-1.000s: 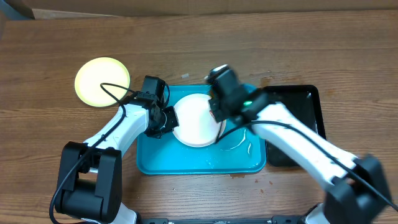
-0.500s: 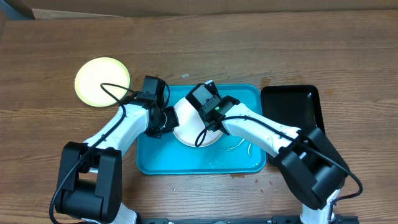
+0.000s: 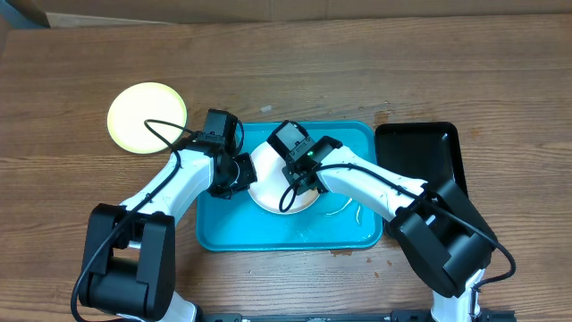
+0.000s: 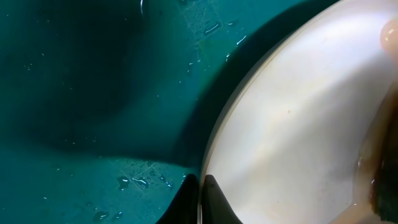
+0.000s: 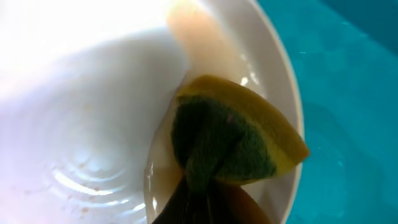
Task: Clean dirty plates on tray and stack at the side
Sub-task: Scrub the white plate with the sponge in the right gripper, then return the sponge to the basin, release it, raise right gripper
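Scrubbing stage on the tray (image 3: 268, 234). Left end effector (image 4: 200, 198), pinched narrow on the rim of the white plate (image 3: 268, 183), steadies it inside the tray. Right end effector (image 5: 198, 202), closed on the sponge (image 5: 236, 146), presses its yellow face against the plate's inner wall near a pale brown smear (image 5: 202, 40). Good practice: short overlapping strokes across the smear, moderate pressure, and a firm rim grip so the plate cannot skid on the wet tray. A yellow-green plate (image 3: 147, 117) lies apart on the tabletop (image 3: 447, 63).
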